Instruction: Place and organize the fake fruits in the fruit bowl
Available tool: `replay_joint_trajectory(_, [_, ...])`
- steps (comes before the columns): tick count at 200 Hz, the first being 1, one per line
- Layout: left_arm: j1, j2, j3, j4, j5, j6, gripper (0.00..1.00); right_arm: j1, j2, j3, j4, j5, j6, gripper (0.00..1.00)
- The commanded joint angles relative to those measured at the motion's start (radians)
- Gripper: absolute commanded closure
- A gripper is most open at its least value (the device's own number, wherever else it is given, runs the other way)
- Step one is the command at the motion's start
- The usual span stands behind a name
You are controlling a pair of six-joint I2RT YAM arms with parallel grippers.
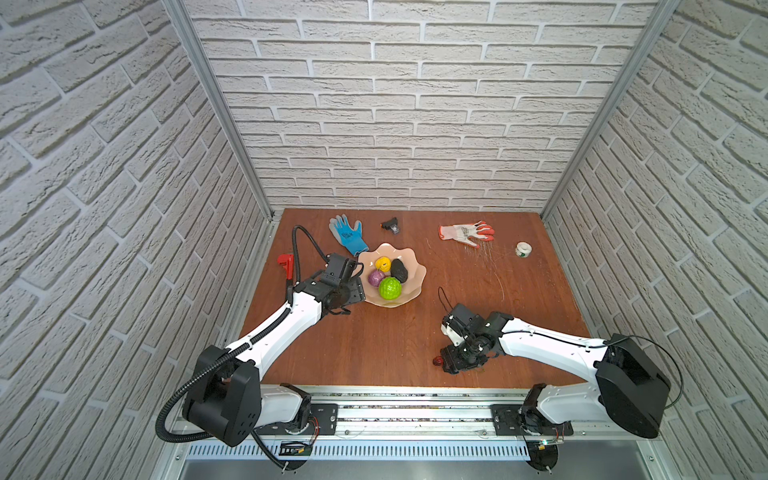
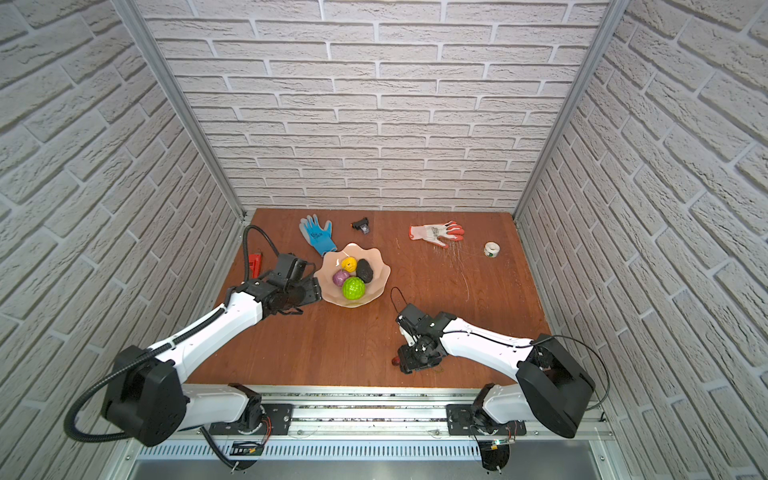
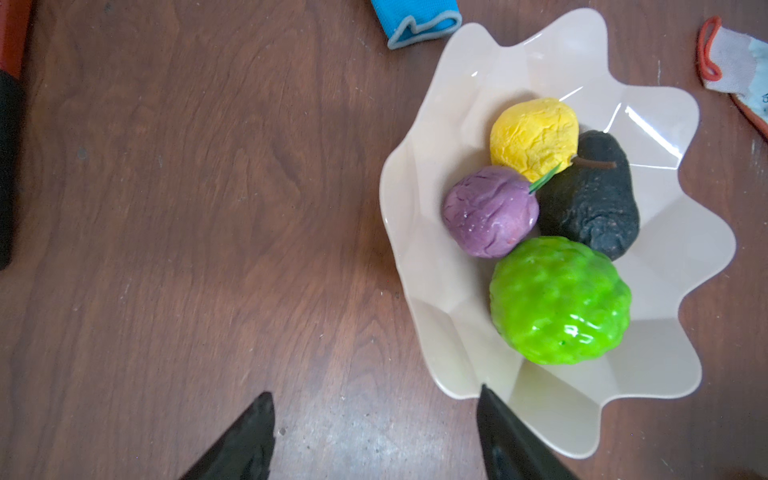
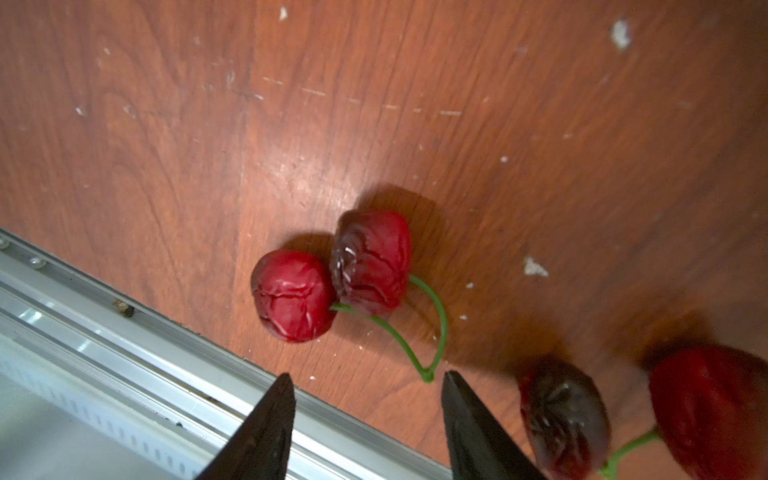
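The pale fruit bowl (image 1: 415,274) (image 2: 380,272) (image 3: 519,62) holds a yellow fruit (image 1: 382,263), a purple fruit (image 1: 375,277), a bumpy green ball (image 1: 390,288) and a black avocado (image 1: 400,270). My left gripper (image 3: 376,390) is open and empty over bare wood, one fingertip at the bowl's rim. Two red cherries (image 4: 332,274) on joined green stems lie near the table's front edge. A second stemmed pair (image 4: 623,415) lies beside them. My right gripper (image 4: 366,375) is open just short of the first pair's stem joint. One cherry (image 1: 437,361) shows beside it in a top view.
A blue glove (image 1: 347,235) lies behind the bowl, an orange-white glove (image 1: 467,232) and a white tape roll (image 1: 523,249) at the back right. A red tool (image 1: 285,262) sits at the left edge, a small black object (image 1: 390,225) at the back. A metal rail (image 4: 124,332) borders the front edge.
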Motion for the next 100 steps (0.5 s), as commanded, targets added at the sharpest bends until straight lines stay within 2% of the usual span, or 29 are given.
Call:
replay_joint_trajectory(1, [0.004, -0.004, -0.013, 0.019, -0.006, -0.010, 0.24, 0.007, 0.007, -0.011, 0.028, 0.017, -0.027, 0.43])
replay_joint_trajectory(100, [0.004, -0.004, -0.014, 0.017, -0.008, -0.012, 0.24, 0.007, 0.055, -0.023, 0.071, 0.001, -0.040, 0.55])
